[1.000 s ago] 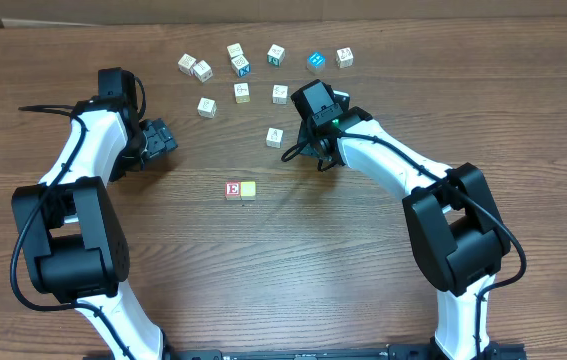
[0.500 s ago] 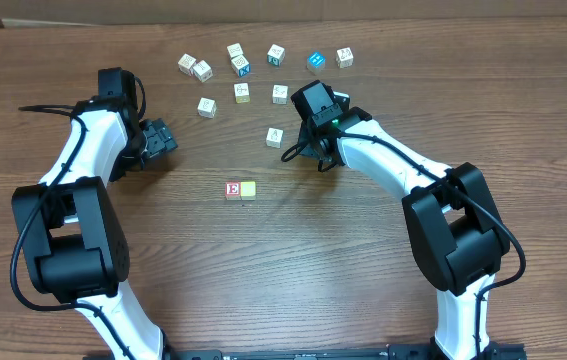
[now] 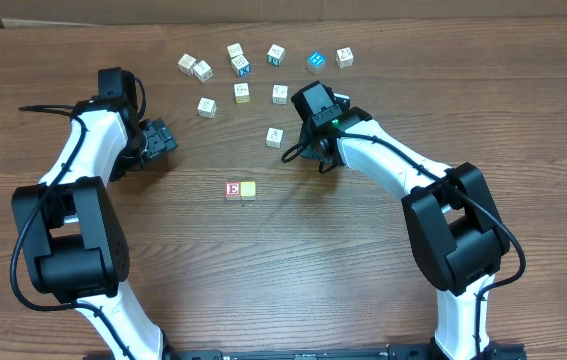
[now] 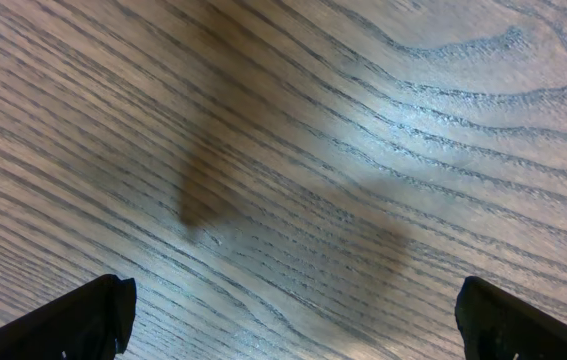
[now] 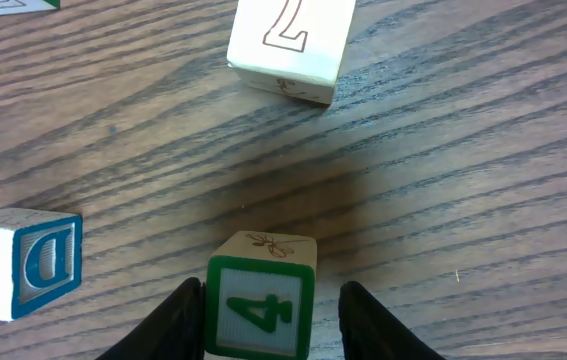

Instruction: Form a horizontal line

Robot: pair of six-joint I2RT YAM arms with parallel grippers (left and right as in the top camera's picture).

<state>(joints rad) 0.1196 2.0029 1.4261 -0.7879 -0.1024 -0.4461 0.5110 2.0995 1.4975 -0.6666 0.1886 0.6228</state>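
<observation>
A green-framed "4" cube (image 5: 259,300) is straddled by the right gripper (image 5: 263,335) among the loose cubes at the far side of the table (image 3: 293,270). Its jaws are drawn in close about the block, though whether it is yet pinched cannot be told, while the left gripper (image 4: 293,320) is held wide open over bare wood with nothing in it. The horizontal line (image 3: 240,189), so far only a red "E" cube (image 3: 232,189) touching a pale yellow cube (image 3: 249,189), lies mid-table, well apart from the pick. By all appearances the third block's pick-up is in hand; a firm closure, a lift and a placement flush against the yellow cube's free side are called for next.
</observation>
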